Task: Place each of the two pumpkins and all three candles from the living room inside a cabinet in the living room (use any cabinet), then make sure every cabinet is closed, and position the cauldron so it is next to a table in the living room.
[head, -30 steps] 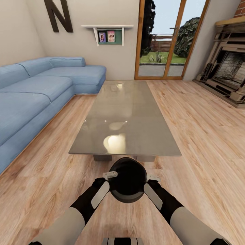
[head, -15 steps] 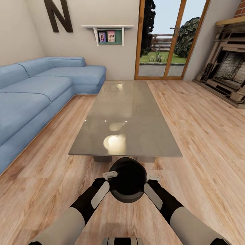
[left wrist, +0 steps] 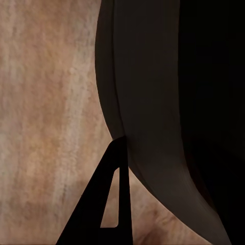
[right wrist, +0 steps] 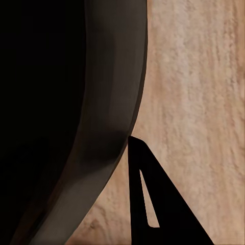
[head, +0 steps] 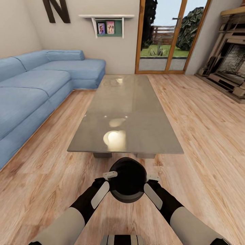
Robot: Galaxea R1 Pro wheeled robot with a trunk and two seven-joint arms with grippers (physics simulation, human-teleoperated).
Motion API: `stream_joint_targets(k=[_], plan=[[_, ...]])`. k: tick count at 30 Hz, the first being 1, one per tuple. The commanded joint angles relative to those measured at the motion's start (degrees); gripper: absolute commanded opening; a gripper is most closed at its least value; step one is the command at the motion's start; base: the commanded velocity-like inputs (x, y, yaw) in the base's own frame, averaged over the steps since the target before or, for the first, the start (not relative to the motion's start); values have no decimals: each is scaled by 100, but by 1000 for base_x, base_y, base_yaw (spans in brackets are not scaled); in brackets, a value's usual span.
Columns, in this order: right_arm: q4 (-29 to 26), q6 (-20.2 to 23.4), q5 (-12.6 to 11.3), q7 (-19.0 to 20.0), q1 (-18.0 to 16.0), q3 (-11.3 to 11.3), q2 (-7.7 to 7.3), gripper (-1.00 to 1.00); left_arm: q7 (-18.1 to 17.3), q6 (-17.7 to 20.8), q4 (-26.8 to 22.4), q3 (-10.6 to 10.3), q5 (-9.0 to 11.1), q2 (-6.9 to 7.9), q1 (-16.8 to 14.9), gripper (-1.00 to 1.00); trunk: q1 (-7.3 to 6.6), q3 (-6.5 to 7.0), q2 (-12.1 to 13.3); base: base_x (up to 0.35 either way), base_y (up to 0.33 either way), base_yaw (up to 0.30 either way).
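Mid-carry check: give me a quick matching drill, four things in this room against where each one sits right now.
Things:
1. cauldron
2. table
3. sofa
4. fireplace

Places:
A. along the robot's left side of the room
B. between the left end effector and right end effector, above the floor
C. at the far right, beside the glass door
D. straight ahead, just beyond the cauldron

Pairs: 1-B, 2-D, 3-A, 4-C
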Motion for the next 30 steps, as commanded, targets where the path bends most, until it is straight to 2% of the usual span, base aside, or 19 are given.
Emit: stream_joint_targets(k=[1, 15, 16, 18, 19, 30], plan=[[-7, -38, -244, -38, -8, 57, -9, -100, 60, -11, -15, -44, 55, 15, -8, -100, 0, -27, -4, 0, 0, 0], [-4, -39, -244, -38, -8, 57, -9, -100, 68, -11, -15, -39, 49, 23, -8, -100, 3, -49, -6, 0, 0, 0], [-2, -38, -244, -38, -8, 57, -9, 100, 68, -11, -15, -39, 49, 23, -8, -100, 3, -49, -6, 0, 0, 0], [-5, -40, -244, -38, -7, 57, -9, 100, 68, -11, -15, -39, 49, 24, -8, -100, 3, -49, -6, 0, 0, 0], [-3, -42, -244, -38, -6, 57, -9, 100, 68, -11, -15, -39, 49, 24, -8, 100, 3, -49, -6, 0, 0, 0], [-1, -37, -245, -38, -8, 57, -9, 100, 64, -5, -28, -45, 49, 17, -8, 100, 3, -49, -6, 0, 0, 0]])
